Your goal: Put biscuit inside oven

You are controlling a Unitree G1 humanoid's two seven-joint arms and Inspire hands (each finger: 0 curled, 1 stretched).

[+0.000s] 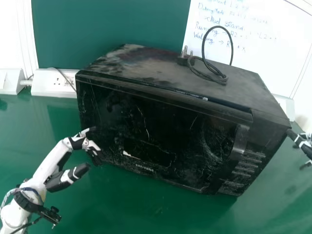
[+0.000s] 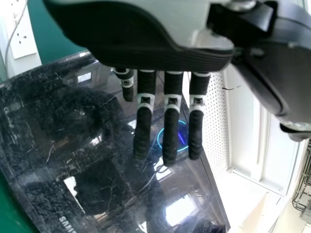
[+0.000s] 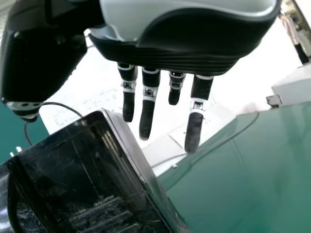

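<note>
Counter (image 1: 122, 214), green and glossy, ran through the foreground of the head view, where a white-and-black arm (image 1: 45, 170) came in from the lower left. The left robot hand (image 1: 78, 141) was partly open just in front of the oven's left end, its fingers (image 2: 171, 131) straight and its thumb (image 2: 279, 73) held apart; whether it touched the front could not be told. The right robot hand (image 1: 303, 142), also partly open, with straight fingers, was near the oven's right side at the edge of the head view.

Between the two, the black oven (image 1: 146, 122) sat upright on the counter, its scratched front turned toward the camera and marked with a small pale patch (image 1: 127, 154). An upright handle (image 1: 240, 139) stood toward the right of that front, above and beside a bank of buttons (image 1: 248, 168). A plug (image 1: 184, 59) and its looped black cord (image 1: 231, 46) lay on top.

Farther back, a white socket strip (image 1: 51, 83) ran left of the oven, while a green panel (image 1: 112, 24) and a handwritten whiteboard (image 1: 258, 29) rose behind it.
</note>
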